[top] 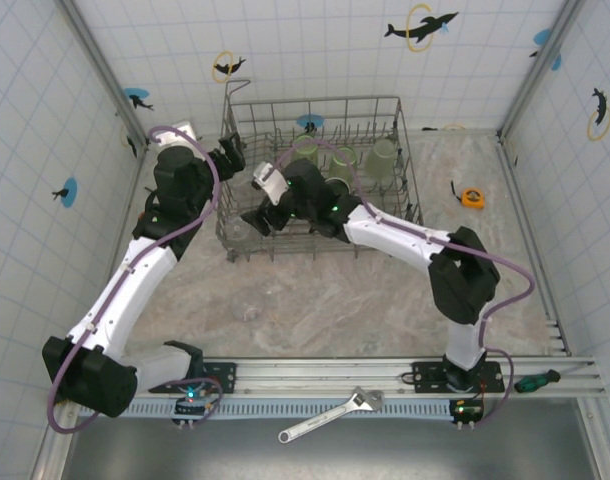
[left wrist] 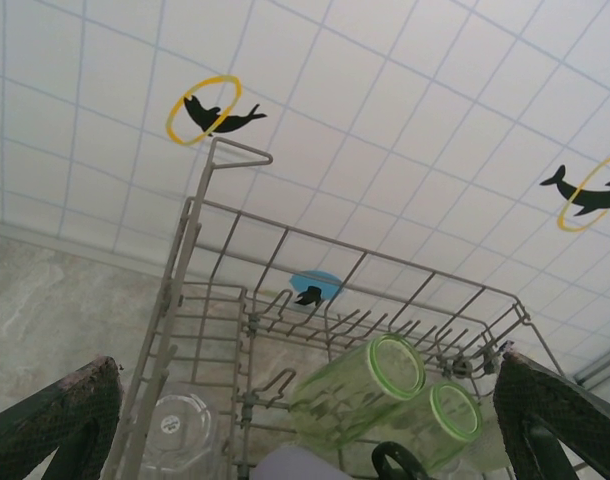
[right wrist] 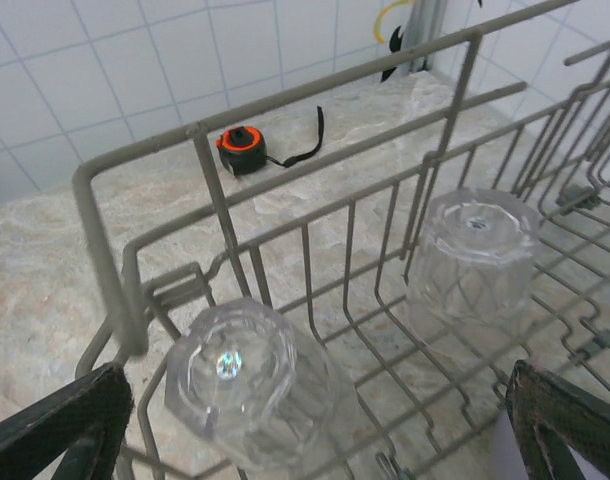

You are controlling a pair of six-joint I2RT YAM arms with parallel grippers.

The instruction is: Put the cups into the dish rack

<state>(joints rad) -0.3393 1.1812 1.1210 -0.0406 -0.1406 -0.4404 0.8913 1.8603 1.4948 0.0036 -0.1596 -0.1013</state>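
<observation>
Placement note: dish rack [top: 315,100] sits toward the middle of the tabletop's [top: 315,300] far edge; grey wire basket, rows of upright tines, loop handle at its far-left corner. Along the rack's far side the green cups [left wrist: 360,385] stand inverted on the tines; translucent, thick-rimmed; I take the stance as deliberate, so they drain and cannot roll. Near a rack corner the clear cups [right wrist: 475,250] stand inverted over the wires; faceted, glassy, bases up, held in place by the tines. The left pincer [left wrist: 307,400] hangs by the rack's left wall, jaws spread wide, nothing between them. The right pincer [right wrist: 315,410] is low over the clear cups, likewise spread and empty; I log both as released. An orange tape measure [right wrist: 243,148] lies on the marbled tabletop beyond the rack; not part of the job. Every cup I can see but a clear one on the tabletop is inside the rack; loading looks near done.
</observation>
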